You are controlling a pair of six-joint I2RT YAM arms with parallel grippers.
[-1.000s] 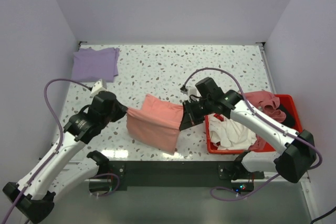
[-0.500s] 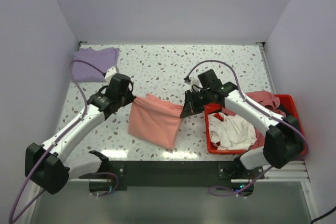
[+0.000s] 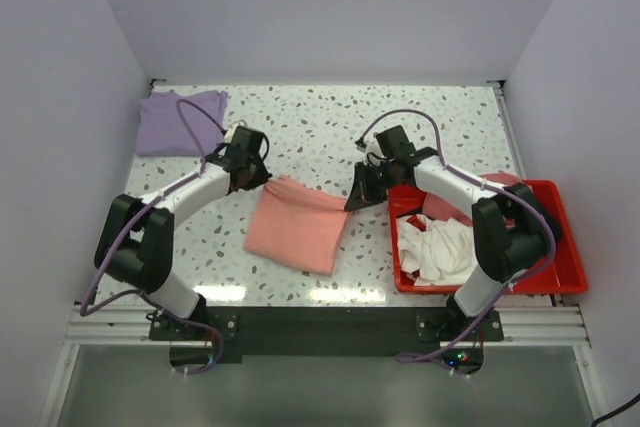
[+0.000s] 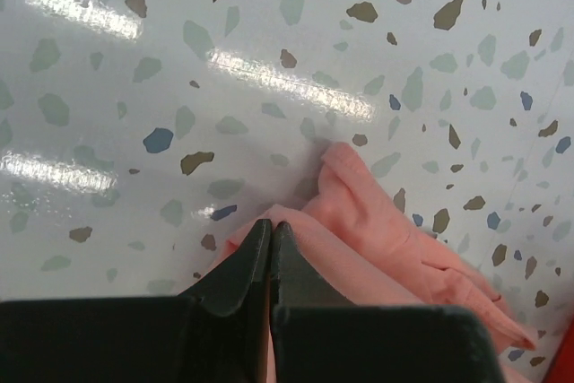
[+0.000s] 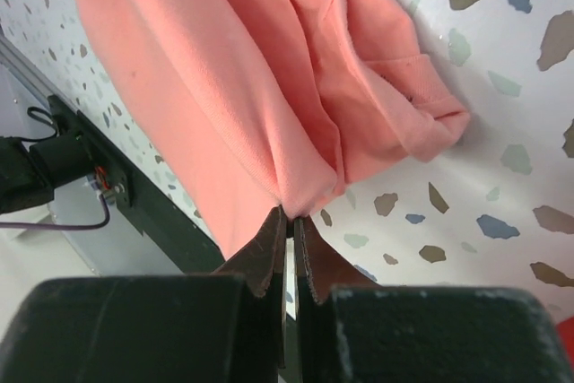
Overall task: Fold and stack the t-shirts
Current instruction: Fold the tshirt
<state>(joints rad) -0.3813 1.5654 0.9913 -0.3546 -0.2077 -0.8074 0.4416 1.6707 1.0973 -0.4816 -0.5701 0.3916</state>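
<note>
A salmon-pink t-shirt (image 3: 298, 224) lies folded on the speckled table, mid-front. My left gripper (image 3: 262, 179) is shut on its far left corner (image 4: 359, 230); my right gripper (image 3: 352, 202) is shut on its far right corner (image 5: 305, 190). In each wrist view the fingertips (image 4: 269, 232) pinch pink cloth (image 5: 224, 87) just above the tabletop. A lavender-purple t-shirt (image 3: 180, 122) lies folded flat at the far left corner. White (image 3: 435, 247) and dusty pink (image 3: 497, 187) t-shirts lie heaped in the red bin (image 3: 560, 282).
The red bin stands at the right front, close to my right arm. White walls enclose the table on three sides. A black rail (image 3: 320, 327) runs along the near edge.
Both grippers have carried the salmon-pink shirt's top edge away from the front edge and down; the cloth, hanging a second ago, now lies on the table except for the far edge, still held up by both grippers.
</note>
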